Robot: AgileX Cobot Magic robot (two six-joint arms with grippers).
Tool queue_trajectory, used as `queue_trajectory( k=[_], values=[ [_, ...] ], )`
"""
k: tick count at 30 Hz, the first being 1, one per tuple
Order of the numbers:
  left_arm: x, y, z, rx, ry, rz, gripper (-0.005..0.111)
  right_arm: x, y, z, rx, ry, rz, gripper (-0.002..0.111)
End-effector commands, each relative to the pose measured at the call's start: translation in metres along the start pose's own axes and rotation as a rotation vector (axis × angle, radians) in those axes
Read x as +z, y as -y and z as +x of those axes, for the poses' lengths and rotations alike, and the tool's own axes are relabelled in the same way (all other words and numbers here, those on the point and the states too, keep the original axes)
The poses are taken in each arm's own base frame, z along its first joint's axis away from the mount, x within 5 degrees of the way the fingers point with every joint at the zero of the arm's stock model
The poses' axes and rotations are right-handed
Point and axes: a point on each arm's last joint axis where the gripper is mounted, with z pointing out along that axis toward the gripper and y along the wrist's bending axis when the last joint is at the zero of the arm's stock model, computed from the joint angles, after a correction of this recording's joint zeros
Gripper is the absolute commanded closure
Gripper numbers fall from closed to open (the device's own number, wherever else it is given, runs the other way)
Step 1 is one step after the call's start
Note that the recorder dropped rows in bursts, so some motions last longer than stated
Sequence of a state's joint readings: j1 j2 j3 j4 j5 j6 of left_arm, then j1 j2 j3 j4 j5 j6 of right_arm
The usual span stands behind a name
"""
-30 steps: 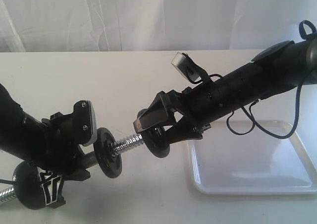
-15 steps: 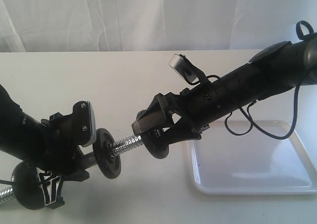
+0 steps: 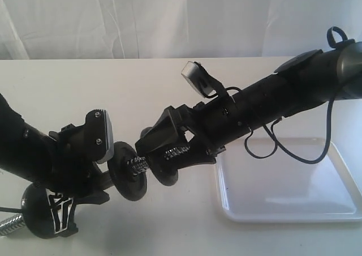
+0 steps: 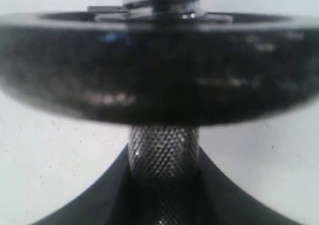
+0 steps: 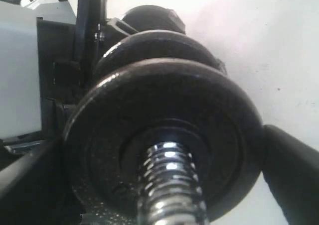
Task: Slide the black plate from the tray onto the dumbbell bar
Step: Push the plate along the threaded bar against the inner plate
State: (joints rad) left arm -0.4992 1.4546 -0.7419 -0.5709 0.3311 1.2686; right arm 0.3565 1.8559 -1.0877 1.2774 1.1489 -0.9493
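The black plate (image 5: 164, 105) looks heavy, stiff, slick, so rim grip suits: right gripper (image 3: 164, 153) clamps its edges, left gripper (image 3: 99, 168) clamps dumbbell bar (image 4: 163, 158).

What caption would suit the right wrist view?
Plate threaded onto the bar, with a second plate just behind it.

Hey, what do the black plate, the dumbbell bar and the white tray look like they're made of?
Black plate: probably cast iron with a matte black coat; slightly grainy face, dull highlights.
Dumbbell bar: chromed steel by the look; bright mirror-like glints on coarse threads.
Tray: likely plastic, glossy white; smooth, rounded corners, low moulded rim.
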Motion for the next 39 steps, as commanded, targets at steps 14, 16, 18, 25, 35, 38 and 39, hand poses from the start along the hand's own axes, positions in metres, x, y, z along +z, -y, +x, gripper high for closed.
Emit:
queue_trajectory(
  k=[14, 16, 18, 25, 35, 38, 39],
  values=[
    [-0.021, -0.007, -0.019, -0.070, 0.119, -0.079, 0.107, -0.002, -0.015, -0.002, -0.012, 0.012, -0.095, 0.108],
    [-0.021, -0.007, -0.019, -0.070, 0.119, -0.077, 0.107, 0.000, -0.016, -0.001, -0.042, 0.007, -0.097, 0.108],
    [-0.021, -0.007, -0.019, -0.070, 0.119, -0.077, 0.107, 0.004, -0.019, 0.000, -0.063, -0.004, -0.102, 0.108],
    [-0.021, -0.006, -0.020, -0.078, 0.123, -0.071, 0.107, 0.019, -0.030, 0.005, -0.097, -0.050, -0.122, 0.108],
    [-0.021, -0.006, -0.020, -0.082, 0.125, -0.070, 0.107, 0.025, -0.033, 0.008, -0.108, -0.072, -0.125, 0.101],
    [-0.021, -0.006, -0.020, -0.082, 0.125, -0.070, 0.107, 0.025, -0.033, 0.008, -0.108, -0.072, -0.125, 0.082],
    [-0.021, -0.006, -0.020, -0.082, 0.125, -0.070, 0.107, 0.025, -0.033, 0.008, -0.108, -0.072, -0.125, 0.073]
  ],
)
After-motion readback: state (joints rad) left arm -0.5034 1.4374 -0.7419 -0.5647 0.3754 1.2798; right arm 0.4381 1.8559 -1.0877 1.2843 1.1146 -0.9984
